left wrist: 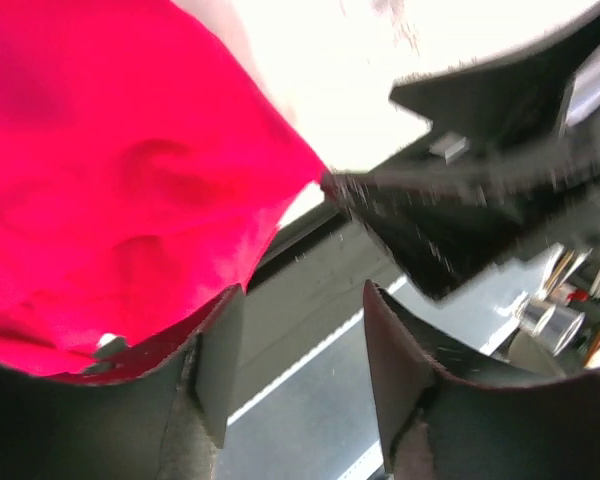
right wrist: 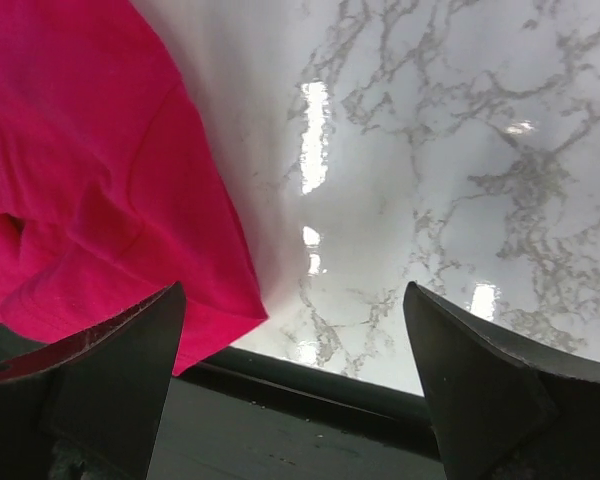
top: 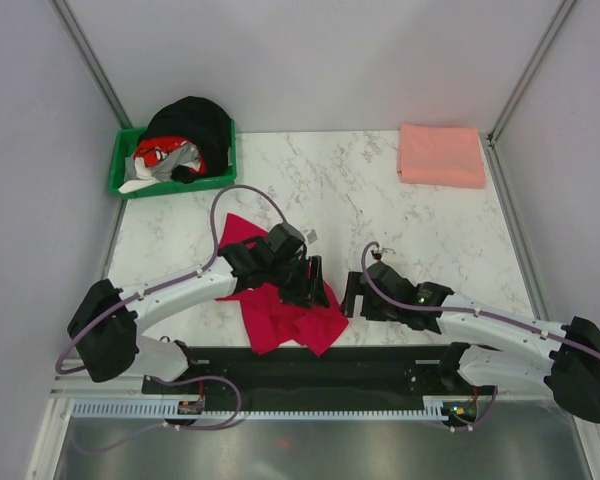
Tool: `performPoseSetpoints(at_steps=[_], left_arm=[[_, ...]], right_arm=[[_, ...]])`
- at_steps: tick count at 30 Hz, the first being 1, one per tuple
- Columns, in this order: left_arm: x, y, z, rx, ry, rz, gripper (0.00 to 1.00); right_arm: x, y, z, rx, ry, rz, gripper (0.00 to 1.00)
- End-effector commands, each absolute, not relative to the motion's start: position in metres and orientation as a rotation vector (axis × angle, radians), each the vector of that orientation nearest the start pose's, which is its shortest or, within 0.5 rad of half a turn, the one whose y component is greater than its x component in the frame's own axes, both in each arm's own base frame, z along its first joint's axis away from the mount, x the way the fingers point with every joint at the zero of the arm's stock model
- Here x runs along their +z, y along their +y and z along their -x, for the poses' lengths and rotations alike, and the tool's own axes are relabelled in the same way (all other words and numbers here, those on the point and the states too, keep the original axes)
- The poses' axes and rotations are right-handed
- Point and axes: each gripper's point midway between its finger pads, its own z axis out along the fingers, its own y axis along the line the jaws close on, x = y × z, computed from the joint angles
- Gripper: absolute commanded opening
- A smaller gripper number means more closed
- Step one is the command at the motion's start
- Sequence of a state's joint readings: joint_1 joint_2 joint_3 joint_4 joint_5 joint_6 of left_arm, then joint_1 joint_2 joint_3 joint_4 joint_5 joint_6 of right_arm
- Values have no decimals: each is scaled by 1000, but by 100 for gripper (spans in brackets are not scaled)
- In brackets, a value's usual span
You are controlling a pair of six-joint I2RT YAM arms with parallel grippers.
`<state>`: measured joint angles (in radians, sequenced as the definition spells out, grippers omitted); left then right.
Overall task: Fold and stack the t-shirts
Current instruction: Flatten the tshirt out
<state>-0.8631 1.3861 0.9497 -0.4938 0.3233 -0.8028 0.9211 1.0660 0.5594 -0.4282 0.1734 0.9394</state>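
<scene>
Left claw [left wrist: 300, 300] is raised above the near edge of the desk [top: 360, 190]. Its jaws stand at a middling gap, and in its own view nothing sits between them. The red t-shirt [top: 280, 318] comes right up to the finger on the left of that view, then bunches away to that side in soft humps.

Right claw [right wrist: 292, 295] is just across from it, spread wide and empty. A corner of the shirt's edge lies beside the finger on the left of its view, and there's bare marble ahead and to the other side. The two claws face each other, close together, over that same edge.

The pink t-shirt [top: 441, 155] lies well beyond the right claw at the far corner, a flat, neat rectangle. By the look of it that one is folded, and the red one is the job in hand.

How will it handle? I'd say light and limp, with no stiffness at all. It should sag from wherever it is pinched and slide easily on the glossy desk, and it could wrinkle or double over if dragged. It's not fragile, and cloth should hold well in the jaws.

The crumpled middle risks catching several layers at once. The better hold is a single-layer edge, and the corner next to the right claw looks easiest. The left claw could take a matching point farther along that edge, so the shirt can be drawn out flat.

The green bin [top: 117, 170] of dark clothes sits far beyond the left claw.
</scene>
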Motion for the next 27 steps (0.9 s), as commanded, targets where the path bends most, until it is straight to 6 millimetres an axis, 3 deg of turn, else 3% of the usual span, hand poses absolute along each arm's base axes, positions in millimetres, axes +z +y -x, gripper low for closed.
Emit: performPoseSetpoints(at_steps=[1, 4, 6, 10, 14, 17, 18, 20, 22, 23, 24, 27], left_arm=[[128, -308, -131, -977, 2747, -369, 60], [116, -299, -120, -928, 2768, -352, 59], [106, -289, -117, -891, 2786, -321, 57], [108, -279, -116, -884, 2758, -283, 56], [109, -274, -112, -886, 2759, -276, 55], [111, -271, -112, -882, 2743, -273, 55], [112, -270, -112, -880, 2741, -274, 54], [115, -270, -113, -878, 2729, -302, 53], [119, -273, -117, -844, 2697, -331, 53], [120, -276, -115, -838, 2693, -357, 54], [122, -282, -117, -827, 2684, -380, 54], [113, -295, -116, -762, 2710, -428, 57]], right_arm=[[68, 198, -172, 431, 2522, -153, 98], [73, 202, -173, 508, 2502, -161, 97], [74, 219, -173, 603, 2497, -124, 93], [76, 258, -161, 813, 2497, 0, 87], [74, 273, -159, 853, 2508, 22, 81], [66, 281, -154, 865, 2535, 36, 64], [66, 283, -154, 875, 2530, 37, 51], [69, 287, -153, 889, 2522, 42, 41], [76, 281, -160, 831, 2503, 28, 58], [91, 281, -169, 810, 2468, 21, 75], [84, 255, -176, 621, 2478, -3, 98], [100, 216, -194, 407, 2474, -51, 98]])
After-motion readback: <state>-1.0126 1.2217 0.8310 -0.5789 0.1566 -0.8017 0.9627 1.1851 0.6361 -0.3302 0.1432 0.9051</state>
